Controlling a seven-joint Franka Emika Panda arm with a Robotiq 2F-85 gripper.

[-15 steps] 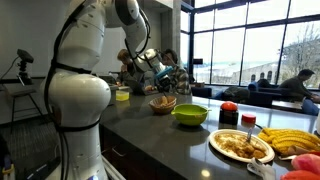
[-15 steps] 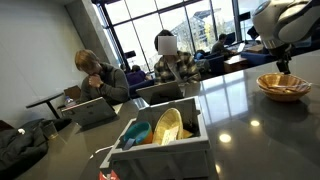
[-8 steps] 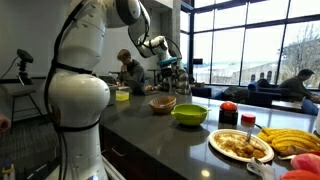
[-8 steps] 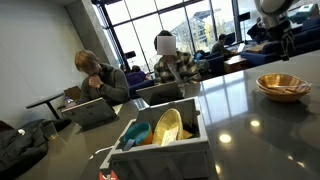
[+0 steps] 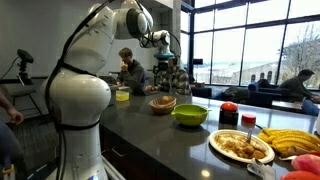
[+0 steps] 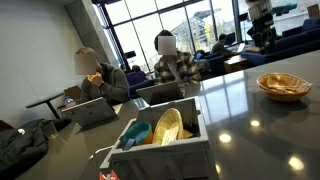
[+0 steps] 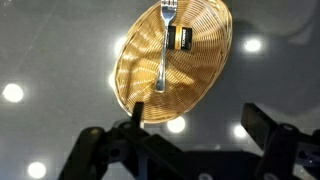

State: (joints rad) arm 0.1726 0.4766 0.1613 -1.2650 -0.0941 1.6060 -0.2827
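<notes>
Gripper (image 7: pixel 172 130): fingers spread wide, holding nothing, hanging well above the basket (image 7: pixel 135 75). The basket is shallow, oval, woven wicker and sits on the dark counter (image 5: pixel 150 128). The wrist view shows its contents: a fork (image 7: pixel 162 55) lying lengthwise, with a small black-and-yellow item (image 7: pixel 183 38) beside it. In an exterior view, a green bowl (image 5: pixel 190 114) stands near the basket.

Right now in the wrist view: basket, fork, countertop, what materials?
Basket: woven wicker or rattan, matte tan; the weave ribs show.
Fork: metal, likely steel, polished; silvery with bright glints.
Countertop: dark, glossy stone or laminate, cannot tell which; round lights mirror in it.
</notes>
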